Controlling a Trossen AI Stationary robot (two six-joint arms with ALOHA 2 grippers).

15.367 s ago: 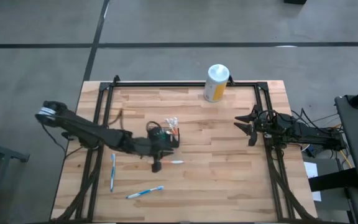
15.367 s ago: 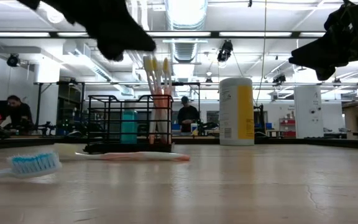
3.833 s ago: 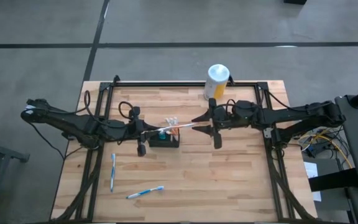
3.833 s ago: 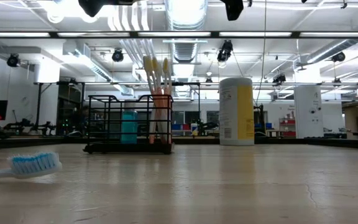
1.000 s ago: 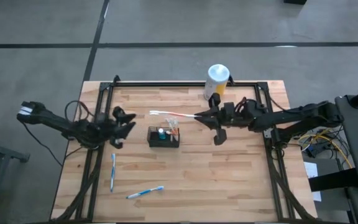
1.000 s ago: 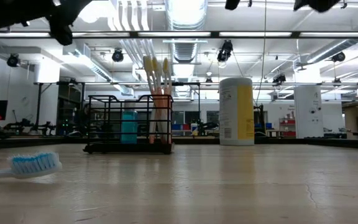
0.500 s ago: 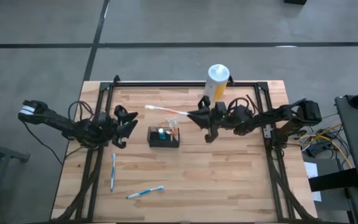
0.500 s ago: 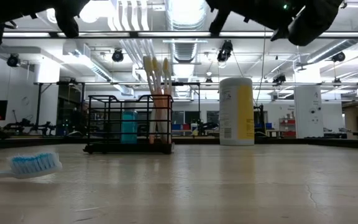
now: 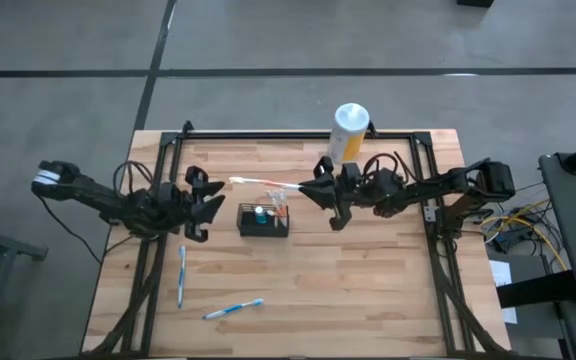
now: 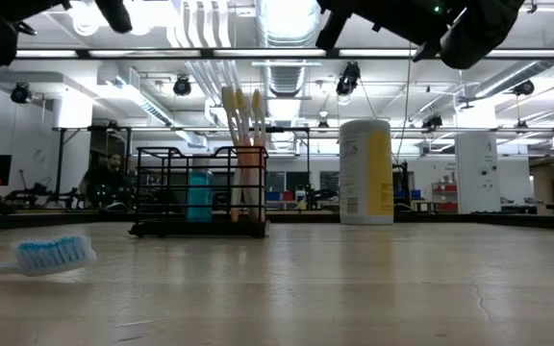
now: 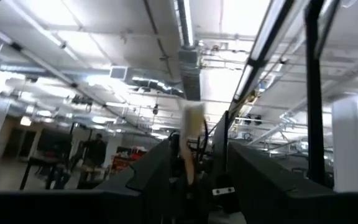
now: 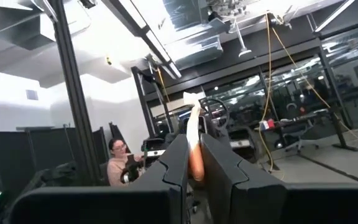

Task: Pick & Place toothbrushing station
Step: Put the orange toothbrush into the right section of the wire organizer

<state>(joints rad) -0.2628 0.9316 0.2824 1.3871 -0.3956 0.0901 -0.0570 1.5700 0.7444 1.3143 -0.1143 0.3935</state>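
Right gripper point(image 9: 310, 190) holds toothbrush point(image 9: 263, 182) above basket point(image 9: 264, 220).

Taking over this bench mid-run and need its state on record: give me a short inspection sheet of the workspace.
Surface: wooden table, black frame rails.
Job's things: black wire basket mid-table holding upright toothbrushes; orange-white toothbrush held above the table behind the basket.
Clutter: two blue toothbrushes lying near the front left; white-topped canister at the back edge.
Grippers: right gripper shut on the orange-white toothbrush; left gripper holds nothing.
Cables: loops along both arms.
Surroundings: workshop hall, a person behind.
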